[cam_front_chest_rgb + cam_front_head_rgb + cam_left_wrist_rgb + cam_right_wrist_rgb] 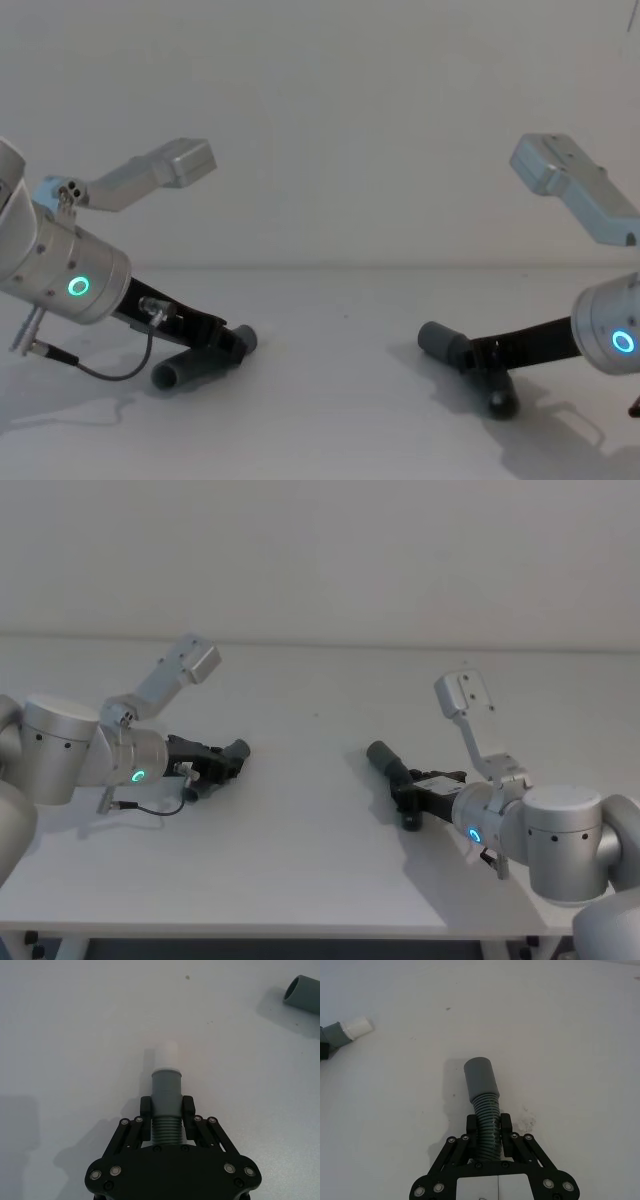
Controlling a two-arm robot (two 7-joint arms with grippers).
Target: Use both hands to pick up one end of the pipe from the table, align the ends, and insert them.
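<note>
The ribbed rear of each pipe piece is disappearing behind black fingers. The left gripper (224,759), slanting down from the frame's left, is clamping the white-tipped piece (166,1086). The right gripper (408,786), angling in from lower right, is pinching the collared piece (480,1078). Both pieces are sitting well apart, low over the table (310,850).

Left wrist view: ribbed rear of white-tipped piece (166,1092) hidden under left gripper (166,1105) body; collared piece (303,993) cut off by picture edge, mouth end in frame. Right wrist view: ribbed rear of collared piece hidden under right gripper (489,1122) body; white-tipped piece cut off by edge. Chest view: right wrist (610,340) cut off by right edge; contact of pieces with table (330,420) indeterminate.
</note>
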